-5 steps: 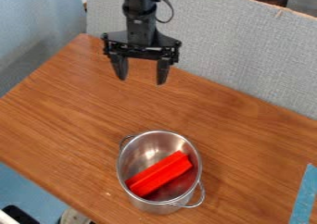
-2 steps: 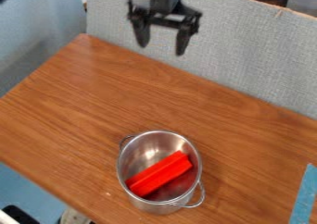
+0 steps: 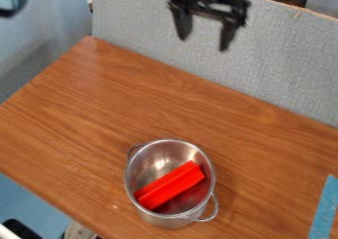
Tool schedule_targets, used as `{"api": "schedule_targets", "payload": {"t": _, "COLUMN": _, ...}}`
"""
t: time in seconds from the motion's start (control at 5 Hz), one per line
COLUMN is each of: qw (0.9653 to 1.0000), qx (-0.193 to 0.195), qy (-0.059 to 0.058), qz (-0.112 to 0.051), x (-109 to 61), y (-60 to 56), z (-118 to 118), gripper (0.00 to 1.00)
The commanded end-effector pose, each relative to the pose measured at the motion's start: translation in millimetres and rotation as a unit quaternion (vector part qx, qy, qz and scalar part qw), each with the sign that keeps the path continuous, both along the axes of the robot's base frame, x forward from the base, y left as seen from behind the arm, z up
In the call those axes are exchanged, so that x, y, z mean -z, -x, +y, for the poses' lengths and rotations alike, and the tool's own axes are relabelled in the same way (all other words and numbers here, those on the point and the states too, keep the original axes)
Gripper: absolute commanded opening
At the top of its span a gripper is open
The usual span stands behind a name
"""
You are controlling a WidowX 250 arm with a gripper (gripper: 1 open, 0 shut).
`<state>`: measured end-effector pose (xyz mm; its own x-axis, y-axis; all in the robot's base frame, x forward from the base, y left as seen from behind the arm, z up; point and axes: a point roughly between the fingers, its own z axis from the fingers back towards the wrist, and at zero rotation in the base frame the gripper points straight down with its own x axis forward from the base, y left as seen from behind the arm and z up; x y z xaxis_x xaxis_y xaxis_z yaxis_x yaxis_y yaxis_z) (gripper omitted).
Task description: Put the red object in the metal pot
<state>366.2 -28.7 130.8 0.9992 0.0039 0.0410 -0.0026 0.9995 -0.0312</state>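
The bright red flat rectangular block (image 3: 173, 186) lies slanted inside the shiny round steel pot (image 3: 140, 165) near the wooden tabletop's (image 3: 93, 105) front edge. Well apart, above the far edge, the black pincer (image 3: 203, 32) hangs spread and empty.

Views: one only, so nothing here is shared with a second camera.

Position: fixed high, off my arm, looking steeply down and across the wooden table (image 3: 119, 115) toward the grey partition (image 3: 132, 26) at its far edge.

Range: middling; most of the tabletop fits, its edges running diagonally.

Framing: my gripper (image 3: 207, 28) sits at top centre, in front of the partition; the metal pot (image 3: 171, 184) lies low, nearest the lens.
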Motion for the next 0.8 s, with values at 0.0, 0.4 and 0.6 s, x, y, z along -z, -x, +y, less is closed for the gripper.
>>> {"api": "schedule_targets", "payload": {"t": 0.0, "qw": 0.9993, "qx": 0.027, "qy": 0.004, "qz": -0.024, "x": 7.9, "y": 1.0, "z": -18, "gripper": 1.0}}
{"api": "schedule_targets", "payload": {"t": 0.4, "qw": 0.9943, "qx": 0.102, "qy": 0.027, "qz": -0.012, "x": -24.9, "y": -25.8, "z": 0, "gripper": 1.0}}
{"api": "schedule_targets", "payload": {"t": 0.6, "qw": 0.9981, "qx": 0.055, "qy": 0.025, "qz": -0.006, "x": -21.5, "y": 2.6, "z": 47, "gripper": 1.0}}
